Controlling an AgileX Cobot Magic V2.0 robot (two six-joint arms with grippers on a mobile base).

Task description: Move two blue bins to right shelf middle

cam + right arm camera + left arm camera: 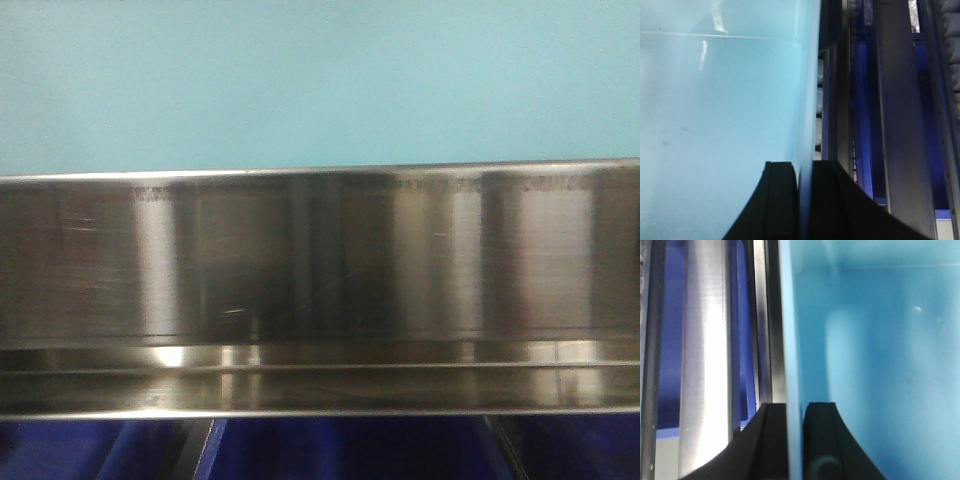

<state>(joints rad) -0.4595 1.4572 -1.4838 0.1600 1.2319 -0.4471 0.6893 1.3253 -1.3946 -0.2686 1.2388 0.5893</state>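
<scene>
Pale-blue bin [320,80]: fills the front view above the shelf lip, its edges cut off; whether it is one bin or two cannot be told.
Steel shelf lip [320,260]: streaked with glare, directly below the bin wall.
Left gripper [795,410]: jaws clamped on the bin's thin wall.
Right gripper [804,167]: jaws pinching a bin wall likewise.
Dark blue shapes [330,450]: under the lip, unclear.

shelf lip [320,260] spans full width below bin [320,80].
</scene>
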